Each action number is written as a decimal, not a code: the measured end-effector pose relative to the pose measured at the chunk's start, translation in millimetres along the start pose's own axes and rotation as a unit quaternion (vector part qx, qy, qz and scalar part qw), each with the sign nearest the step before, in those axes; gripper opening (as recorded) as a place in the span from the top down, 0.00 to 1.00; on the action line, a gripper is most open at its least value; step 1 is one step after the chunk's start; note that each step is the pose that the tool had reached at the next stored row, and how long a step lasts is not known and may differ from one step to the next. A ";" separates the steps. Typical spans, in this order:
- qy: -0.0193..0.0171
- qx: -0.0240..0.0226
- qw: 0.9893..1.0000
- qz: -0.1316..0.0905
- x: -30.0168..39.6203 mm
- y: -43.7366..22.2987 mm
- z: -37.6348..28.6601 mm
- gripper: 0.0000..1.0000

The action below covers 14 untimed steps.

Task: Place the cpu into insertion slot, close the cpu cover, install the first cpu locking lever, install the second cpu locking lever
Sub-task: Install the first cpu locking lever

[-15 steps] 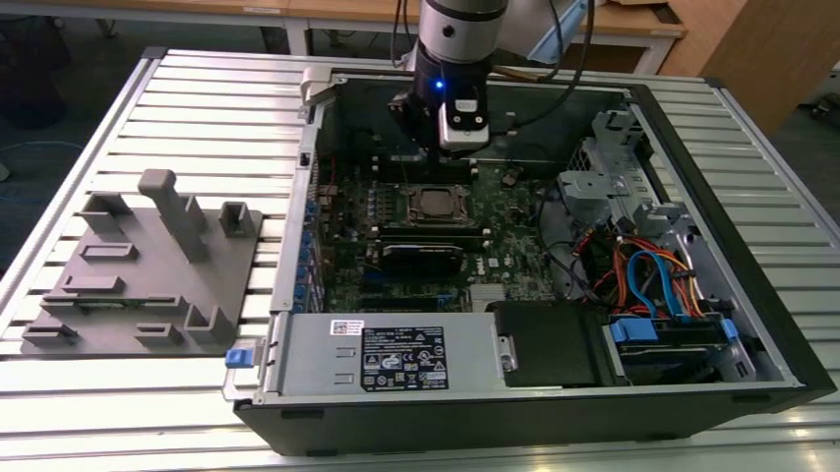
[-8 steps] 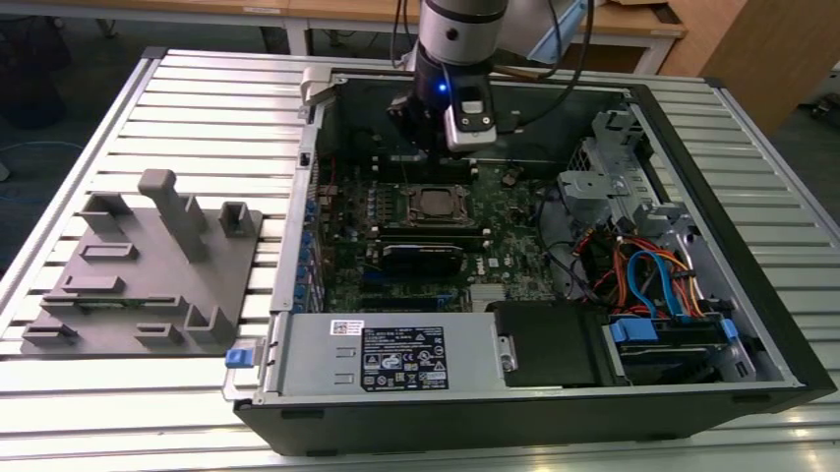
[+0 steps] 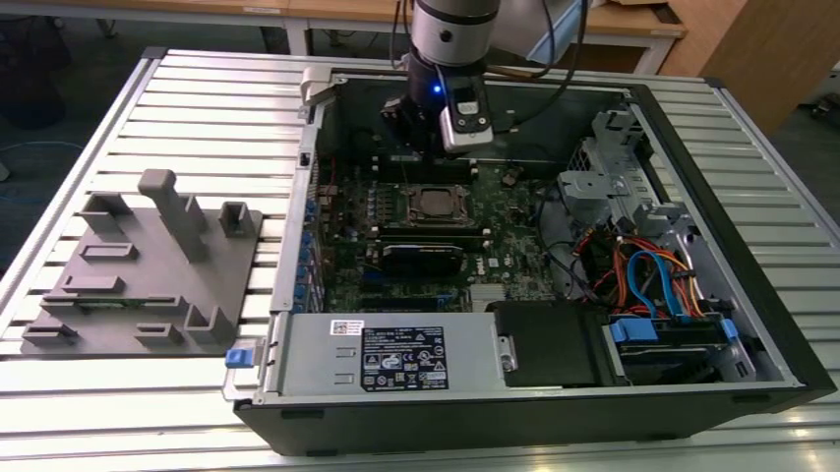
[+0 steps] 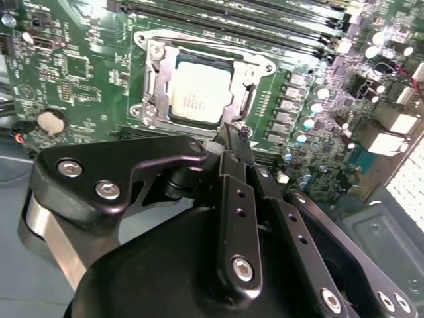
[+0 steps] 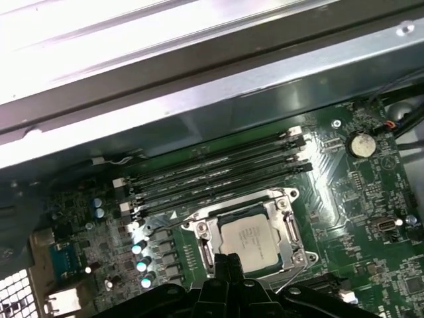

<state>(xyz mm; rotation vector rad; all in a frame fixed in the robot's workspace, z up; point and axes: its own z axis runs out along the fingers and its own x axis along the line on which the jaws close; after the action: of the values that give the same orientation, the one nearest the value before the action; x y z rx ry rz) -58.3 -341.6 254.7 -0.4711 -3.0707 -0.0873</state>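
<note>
Clenched, empty black pincer (image 4: 233, 136) hovers just beside the silvery frame-shaped cpu cover (image 4: 154, 79), lowered over the grey square cpu (image 4: 197, 89). Lever latching seems in hand, needing a steady, narrow press.

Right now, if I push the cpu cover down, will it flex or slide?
Probably stiff: the cpu cover is a metal frame lying flat around the cpu. Likely won't slide; screws show at its edge. Its narrow rim might let the gripper slip off.

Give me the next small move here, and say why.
Probably ease the gripper onto the thin lever beside the cover. The lever looks unlatched, the chip already sits under the closed cover, and the shut jaws hover at that edge.
</note>
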 end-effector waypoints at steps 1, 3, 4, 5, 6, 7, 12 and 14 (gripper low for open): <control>0.000 0.000 1.000 -0.001 1.5 -0.5 0.3 0.90; 0.000 0.000 1.000 -0.004 2.9 -1.0 0.6 0.90; 0.000 0.000 1.000 -0.011 2.9 -0.9 0.7 0.90; 0.001 0.001 1.000 -0.020 2.9 -1.0 0.9 0.90; 0.001 0.001 1.000 -0.029 2.9 -1.0 1.1 0.90; 0.002 0.001 0.999 -0.037 2.9 -1.0 1.2 0.90; 0.004 0.002 0.997 -0.074 2.8 -1.0 2.6 0.90; 0.004 0.002 0.996 -0.084 2.7 -1.1 3.4 0.90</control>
<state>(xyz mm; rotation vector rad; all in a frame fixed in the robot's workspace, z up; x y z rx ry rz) -61.3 -341.6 251.4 -0.2100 -3.0952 -0.0863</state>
